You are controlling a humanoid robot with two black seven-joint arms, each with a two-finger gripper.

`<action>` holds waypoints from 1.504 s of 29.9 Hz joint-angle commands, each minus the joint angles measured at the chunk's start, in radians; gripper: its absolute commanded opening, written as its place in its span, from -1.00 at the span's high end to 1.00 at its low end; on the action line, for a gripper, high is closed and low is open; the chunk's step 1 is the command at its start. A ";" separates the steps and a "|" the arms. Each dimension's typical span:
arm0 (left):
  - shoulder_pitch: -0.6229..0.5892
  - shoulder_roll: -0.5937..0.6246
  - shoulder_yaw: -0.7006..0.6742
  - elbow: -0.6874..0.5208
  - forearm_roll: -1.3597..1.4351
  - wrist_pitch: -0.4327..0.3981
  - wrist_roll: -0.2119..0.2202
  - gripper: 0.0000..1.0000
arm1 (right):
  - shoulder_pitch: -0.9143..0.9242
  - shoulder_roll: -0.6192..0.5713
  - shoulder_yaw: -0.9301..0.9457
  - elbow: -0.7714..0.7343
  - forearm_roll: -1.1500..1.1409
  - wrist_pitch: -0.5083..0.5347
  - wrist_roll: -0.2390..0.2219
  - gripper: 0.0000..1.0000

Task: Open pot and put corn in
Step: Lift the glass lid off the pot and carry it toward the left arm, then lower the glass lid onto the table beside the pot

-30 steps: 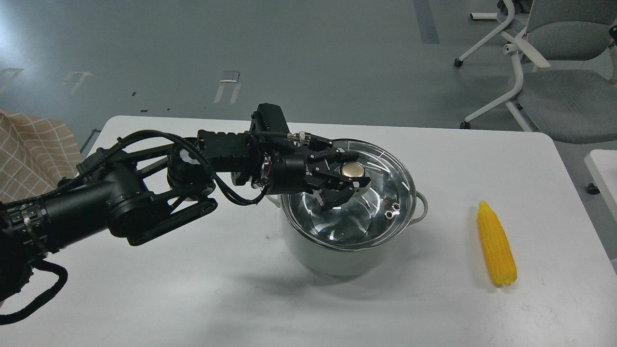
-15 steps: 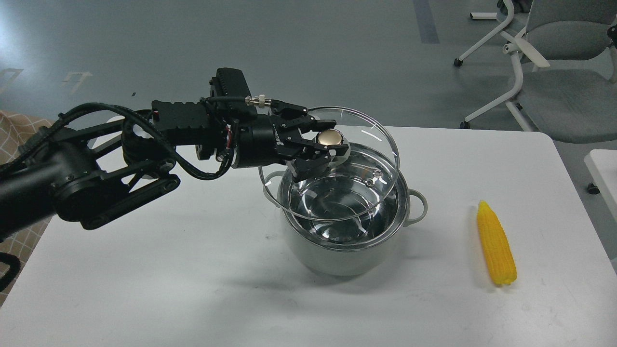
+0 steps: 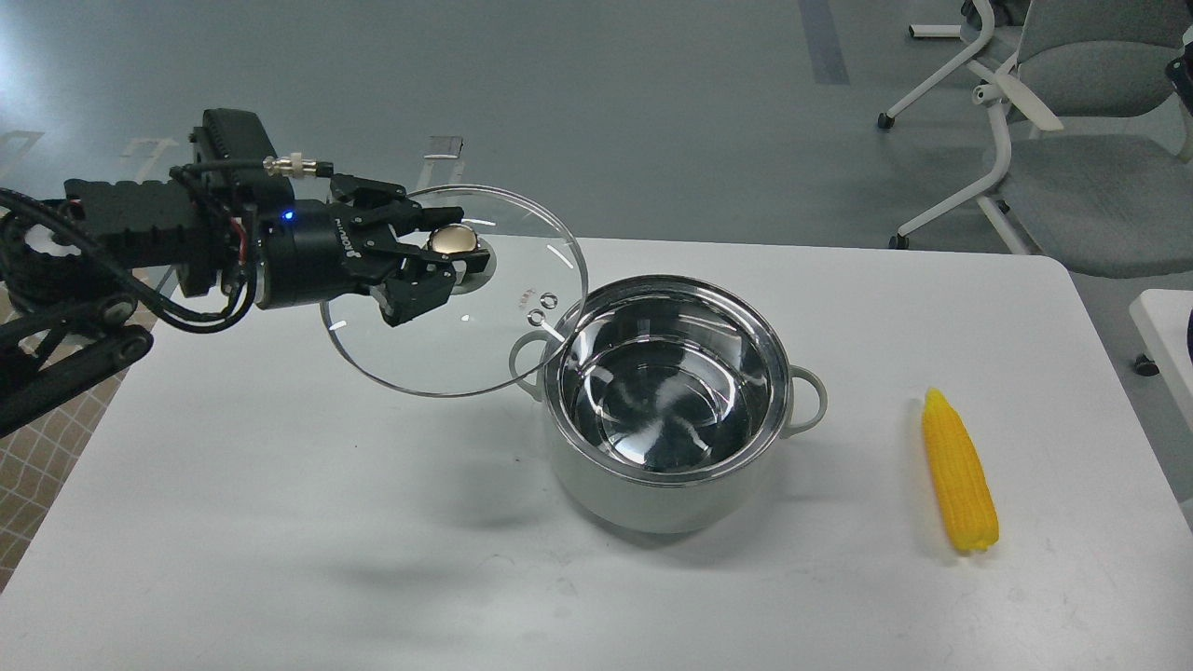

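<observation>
The pale grey-green pot [image 3: 652,494] stands open in the middle of the white table, its shiny steel inside empty. My left gripper [image 3: 445,250] is shut on the gold knob of the round glass lid [image 3: 466,345] and holds the lid in the air, tilted, to the left of the pot. The lid's right edge still overlaps the pot's left handle in the view. The yellow corn [image 3: 958,483] lies on the table to the right of the pot, pointed end away from me. My right gripper is out of view.
The white table [image 3: 280,522] has its right edge just beyond the corn. A checked tan cloth [image 3: 37,447] shows at the left edge. Grey office chairs [image 3: 1072,140] stand on the floor at the back right.
My left gripper lifted the glass lid off the pot and carried it up and to the left. The pot is now uncovered. The corn has not moved.
</observation>
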 commanded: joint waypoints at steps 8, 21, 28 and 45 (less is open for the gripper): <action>0.168 0.142 0.000 0.011 -0.007 0.083 0.006 0.16 | -0.001 0.014 -0.004 0.001 0.000 0.000 0.000 -1.00; 0.332 0.070 0.000 0.154 -0.068 0.191 0.011 0.15 | 0.004 0.023 -0.002 0.004 -0.002 0.000 0.000 -1.00; 0.353 0.032 0.000 0.178 -0.114 0.192 0.009 0.15 | 0.008 0.023 -0.005 0.008 -0.002 0.000 0.000 -1.00; 0.356 -0.076 0.005 0.366 -0.112 0.201 -0.002 -0.05 | -0.001 0.023 -0.008 -0.002 -0.002 0.003 0.000 -1.00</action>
